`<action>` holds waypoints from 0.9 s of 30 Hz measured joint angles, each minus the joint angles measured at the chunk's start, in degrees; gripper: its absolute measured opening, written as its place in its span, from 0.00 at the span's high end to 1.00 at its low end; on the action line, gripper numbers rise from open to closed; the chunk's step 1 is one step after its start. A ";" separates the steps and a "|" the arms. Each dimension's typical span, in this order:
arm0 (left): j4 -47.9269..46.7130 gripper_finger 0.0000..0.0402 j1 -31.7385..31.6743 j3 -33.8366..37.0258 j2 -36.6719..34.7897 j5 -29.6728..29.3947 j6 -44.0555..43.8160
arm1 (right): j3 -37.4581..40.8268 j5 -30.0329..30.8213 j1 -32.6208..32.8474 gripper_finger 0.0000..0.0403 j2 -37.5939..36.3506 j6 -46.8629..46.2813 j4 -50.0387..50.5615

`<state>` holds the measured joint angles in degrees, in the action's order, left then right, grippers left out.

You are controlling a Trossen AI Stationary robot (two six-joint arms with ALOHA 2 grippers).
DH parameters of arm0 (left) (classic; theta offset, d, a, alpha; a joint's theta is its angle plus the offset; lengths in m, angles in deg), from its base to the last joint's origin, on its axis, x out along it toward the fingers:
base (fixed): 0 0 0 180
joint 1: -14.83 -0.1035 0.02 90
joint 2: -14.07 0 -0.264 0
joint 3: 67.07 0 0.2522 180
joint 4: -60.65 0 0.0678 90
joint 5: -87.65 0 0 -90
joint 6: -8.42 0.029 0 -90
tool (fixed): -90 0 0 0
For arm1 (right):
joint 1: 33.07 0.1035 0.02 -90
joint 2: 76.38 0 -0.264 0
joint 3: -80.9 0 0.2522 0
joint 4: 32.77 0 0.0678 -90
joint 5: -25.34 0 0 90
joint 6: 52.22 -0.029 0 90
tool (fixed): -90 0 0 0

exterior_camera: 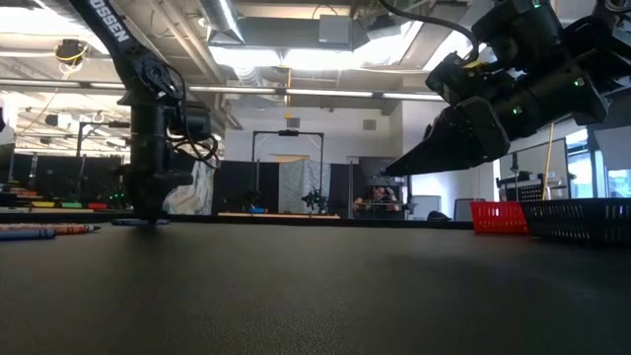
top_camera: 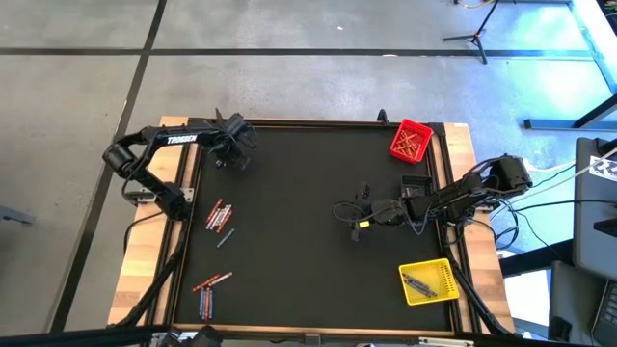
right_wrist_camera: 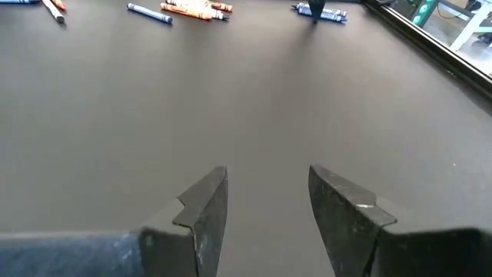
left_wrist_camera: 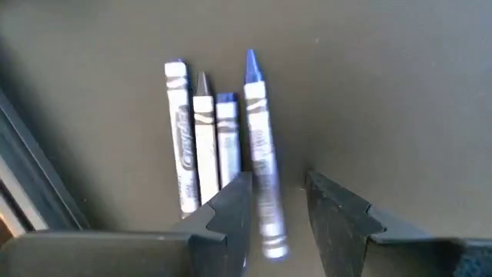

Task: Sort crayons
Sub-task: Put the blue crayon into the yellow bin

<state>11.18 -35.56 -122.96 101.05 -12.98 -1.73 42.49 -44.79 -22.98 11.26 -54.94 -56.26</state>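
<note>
Crayons (left_wrist_camera: 219,138) are grouped on the mat beneath the left gripper (left_wrist_camera: 278,204), whose fingers are parted around a blue one, probably to lift it. The right gripper (right_wrist_camera: 267,201) is held open mid-table, empty.

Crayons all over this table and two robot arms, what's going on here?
The robot is sorting crayons. The left gripper is down near a mat corner, its open jaws straddling a blue crayon beside three others. The right gripper hovers open and empty over the mat. The red bin holds red-orange crayons, the yellow bin greyish ones. Loose crayons lie on the left side.
</note>
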 joint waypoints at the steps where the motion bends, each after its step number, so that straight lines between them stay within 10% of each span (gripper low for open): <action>1: 0.00 0.71 -0.02 0.02 0.02 0.23 0.04 | 0.00 0.01 0.00 0.55 0.00 0.00 0.00; 27: 3.12 0.93 1.62 1.42 -0.15 7.90 1.09 | 0.01 0.01 0.00 0.55 0.00 0.00 0.22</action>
<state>14.29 -33.95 -121.54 100.89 -5.07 -0.64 42.51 -44.78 -22.98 11.26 -54.94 -56.04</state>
